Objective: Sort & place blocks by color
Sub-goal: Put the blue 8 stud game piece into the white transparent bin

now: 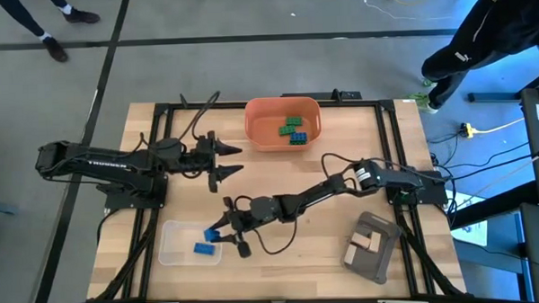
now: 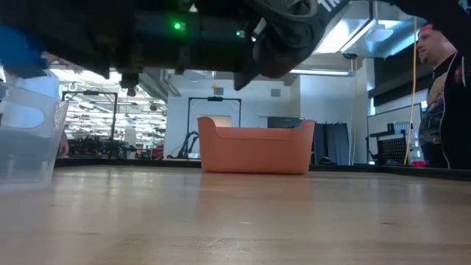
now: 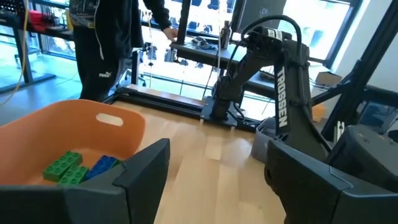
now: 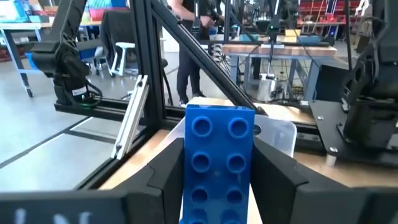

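A blue block [image 4: 219, 160] is being held upright between the two dark fingers [image 4: 155, 177] of the right gripper [image 1: 225, 227], which is clamped on its sides at the rim of the clear tray [image 1: 170, 254] near the front left of the table [image 1: 280, 183]; another blue block [image 1: 204, 248] is already lying inside that tray. The remaining green and blue blocks [image 1: 293, 128] are being kept in the orange bin [image 1: 255, 134] at the back of the table, and tan blocks [image 1: 361, 247] are being stored in the grey tray [image 1: 386, 260] at the front right. The left gripper [image 1: 227, 162] is being held with its fingers spread wide and nothing between them, just beside the orange bin. The main risk is judged to be in the release: the block is being carried above the tray's near edge rather than clearly over its middle, so if the fingers are parted here it could be dropped on the wall and bounced out onto the table. The block is also being gripped low, with much of it standing beyond the fingertips, so it could be tilted or slipped by any quick motion. A further risk is that the tray, being light, could be nudged or tipped by the gripper if it is lowered against the rim.
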Action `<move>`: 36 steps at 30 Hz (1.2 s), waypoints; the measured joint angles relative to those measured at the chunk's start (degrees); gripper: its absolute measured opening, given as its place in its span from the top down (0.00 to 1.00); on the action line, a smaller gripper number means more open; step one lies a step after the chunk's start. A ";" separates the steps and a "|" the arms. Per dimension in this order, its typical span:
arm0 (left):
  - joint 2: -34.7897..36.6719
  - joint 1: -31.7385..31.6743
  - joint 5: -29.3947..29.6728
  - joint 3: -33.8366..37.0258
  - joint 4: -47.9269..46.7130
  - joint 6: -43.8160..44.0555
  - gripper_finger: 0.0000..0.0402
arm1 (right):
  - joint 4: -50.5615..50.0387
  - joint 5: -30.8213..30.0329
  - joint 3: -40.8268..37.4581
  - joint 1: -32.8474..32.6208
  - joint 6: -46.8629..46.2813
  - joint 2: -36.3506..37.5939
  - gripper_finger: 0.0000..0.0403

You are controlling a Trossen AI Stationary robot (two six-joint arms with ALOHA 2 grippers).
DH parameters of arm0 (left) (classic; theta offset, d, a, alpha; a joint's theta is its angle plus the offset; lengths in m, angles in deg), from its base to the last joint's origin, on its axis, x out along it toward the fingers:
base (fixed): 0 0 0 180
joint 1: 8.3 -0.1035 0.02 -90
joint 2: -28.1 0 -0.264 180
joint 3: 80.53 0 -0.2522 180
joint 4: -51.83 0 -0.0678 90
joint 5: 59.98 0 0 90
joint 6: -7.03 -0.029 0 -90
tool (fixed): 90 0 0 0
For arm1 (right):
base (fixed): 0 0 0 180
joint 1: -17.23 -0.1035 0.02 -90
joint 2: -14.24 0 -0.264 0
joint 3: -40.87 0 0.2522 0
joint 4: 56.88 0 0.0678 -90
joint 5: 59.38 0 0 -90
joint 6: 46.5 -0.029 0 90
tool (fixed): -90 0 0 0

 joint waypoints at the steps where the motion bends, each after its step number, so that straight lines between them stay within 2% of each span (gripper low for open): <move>1: 0.00 0.00 0.00 0.00 -0.13 -0.01 0.35 | 0.04 0.00 0.59 -0.02 0.00 -0.36 0.64; 11: 0.00 0.00 0.02 0.00 -0.17 0.15 0.35 | 0.02 -0.02 1.96 -0.20 -0.08 -1.63 0.55; 23: -0.02 0.02 0.02 0.00 -0.17 0.18 0.35 | -1.47 -0.01 1.96 -0.20 1.07 -1.52 0.52; 27: -0.02 0.02 -0.24 0.00 -1.02 0.18 0.35 | -9.73 0.01 1.94 0.10 2.69 0.89 0.46; 31: -0.04 0.02 -0.22 0.00 -2.06 0.20 0.35 | -22.47 0.00 1.91 1.05 4.76 5.18 0.36; 36: -0.04 0.02 -0.22 0.02 -2.31 0.20 0.35 | -33.28 -0.08 -1.94 1.79 8.89 10.86 0.27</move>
